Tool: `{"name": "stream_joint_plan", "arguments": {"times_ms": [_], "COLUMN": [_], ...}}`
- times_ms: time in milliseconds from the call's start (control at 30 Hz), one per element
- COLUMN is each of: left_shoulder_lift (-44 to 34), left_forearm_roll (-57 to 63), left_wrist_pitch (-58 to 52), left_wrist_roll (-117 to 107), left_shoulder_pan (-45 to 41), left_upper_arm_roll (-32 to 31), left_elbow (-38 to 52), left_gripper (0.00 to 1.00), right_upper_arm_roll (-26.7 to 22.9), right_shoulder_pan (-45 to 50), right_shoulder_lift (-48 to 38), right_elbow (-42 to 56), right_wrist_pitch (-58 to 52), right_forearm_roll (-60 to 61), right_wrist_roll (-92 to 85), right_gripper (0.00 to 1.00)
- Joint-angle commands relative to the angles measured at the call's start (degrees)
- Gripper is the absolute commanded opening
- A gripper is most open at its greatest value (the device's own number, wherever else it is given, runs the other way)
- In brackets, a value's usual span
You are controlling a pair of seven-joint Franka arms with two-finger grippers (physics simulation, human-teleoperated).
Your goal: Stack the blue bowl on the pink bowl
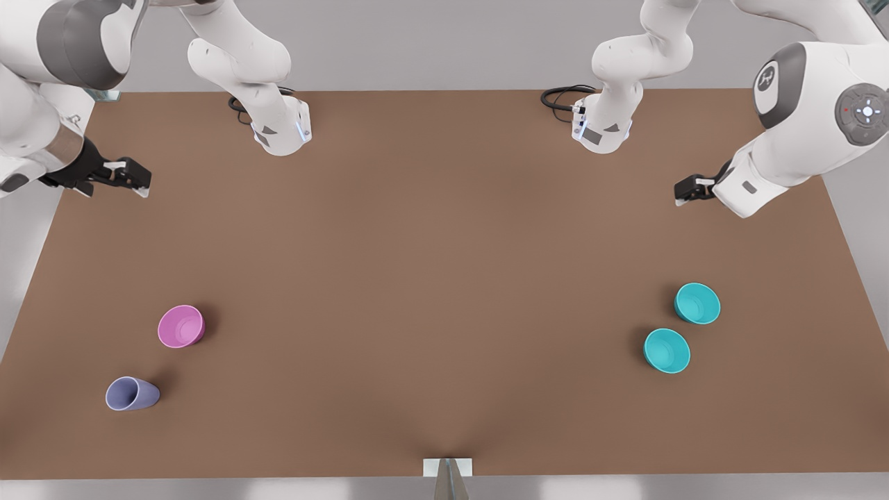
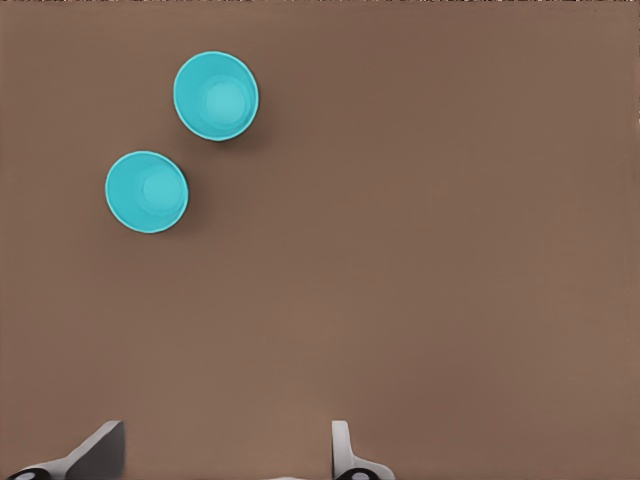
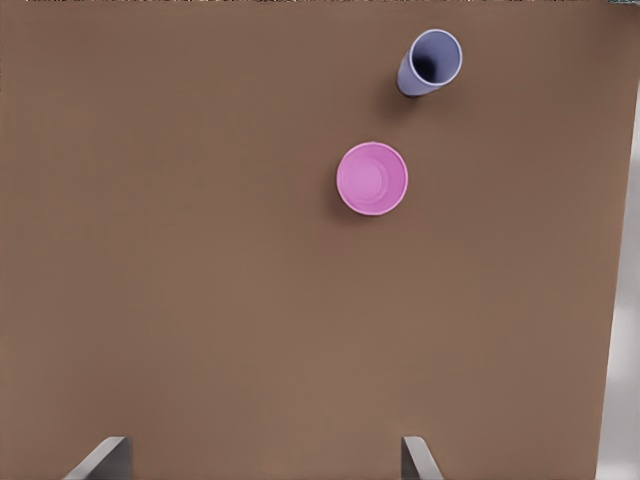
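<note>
A: Front view: where are the bowls?
B: The pink bowl [image 1: 181, 326] sits on the table [image 1: 430, 278] at that view's left; two teal bowls, either the blue bowl [image 1: 667, 351], at its right.
A: Grippers?
B: Left gripper [image 1: 687, 190] and right gripper [image 1: 128, 176] hover with fingers wide apart.

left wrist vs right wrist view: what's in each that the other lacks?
Left wrist view: two teal bowls side by side, apart, upright; the left gripper is open above bare table. Right wrist view: the pink bowl and a lavender cup, apart; the right gripper is open. Both share the brown table.
</note>
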Motion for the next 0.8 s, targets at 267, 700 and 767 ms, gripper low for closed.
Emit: {"name": "stream_joint_plan", "arguments": {"times_ms": [267,700,767], "left_shoulder_lift": [0.6,1.4,2.0], "left_forearm_roll": [0.1,0.1,-0.1], "left_wrist_pitch": [1.4,2.2,2.2], "left_wrist_roll": [-0.6,-0.4,-0.6], "left_shoulder_pan": [-4.4,-4.2,-4.1], "left_upper_arm_roll": [-1.1,-1.0,-1.0], "left_elbow": [0.1,0.1,0.1], "left_gripper": [1.00,1.00,1.00], "right_upper_arm_roll": [-0.3,0.2,0.1], "right_shoulder_pan": [-14.2,-19.2,-19.9], "right_shoulder_lift": [25.1,41.3,42.8], "right_elbow": [0.0,-0.4,-0.6], "right_wrist_pitch": [14.0,35.4,35.9], "right_forearm_roll": [9.9,11.4,11.6], "right_wrist_roll": [-6.7,-7.6,-7.6], "right_gripper": [1.00,1.00,1.00]}}
